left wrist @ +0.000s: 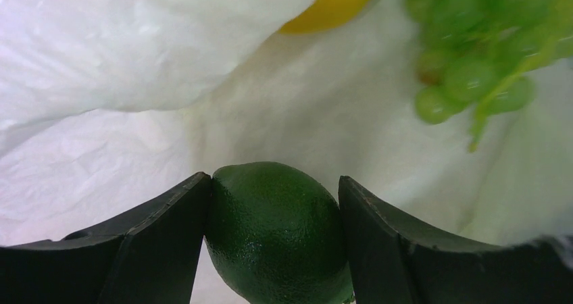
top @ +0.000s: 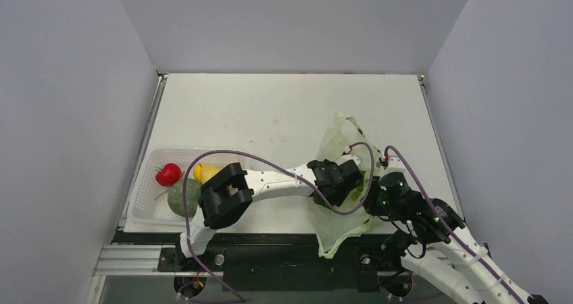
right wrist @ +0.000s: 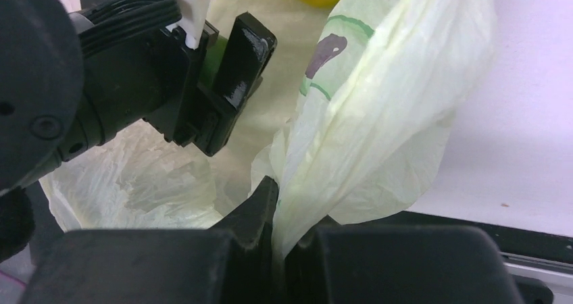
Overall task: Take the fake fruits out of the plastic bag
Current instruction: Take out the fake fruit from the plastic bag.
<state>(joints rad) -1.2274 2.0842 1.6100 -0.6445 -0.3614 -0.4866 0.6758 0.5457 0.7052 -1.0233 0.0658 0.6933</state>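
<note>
The white table ends at walls on its far, left and right sides, and its widest open stretch lies beyond the bag toward the far wall. The plastic bag lies in the near right part, well short of the right edge. Its long axis runs near to far: one handle loop points at the far wall and the lower end droops over the near edge. The latticed basket sits in the near left corner along the left edge, well apart from the bag with bare table between. It holds a dark green round fruit, a red fruit and a yellow fruit. The left gripper reaches into the bag from the left, hemmed in by crinkled film, and is clamped on a lime. Both fingers press the lime's sides, and its long axis runs along them. Deeper in the bag, a bunch of green grapes lies off to the right and an orange-yellow fruit sits at the top edge of the left wrist view. The right gripper is pinched tight on a gathered fold of the bag's right side.
</note>
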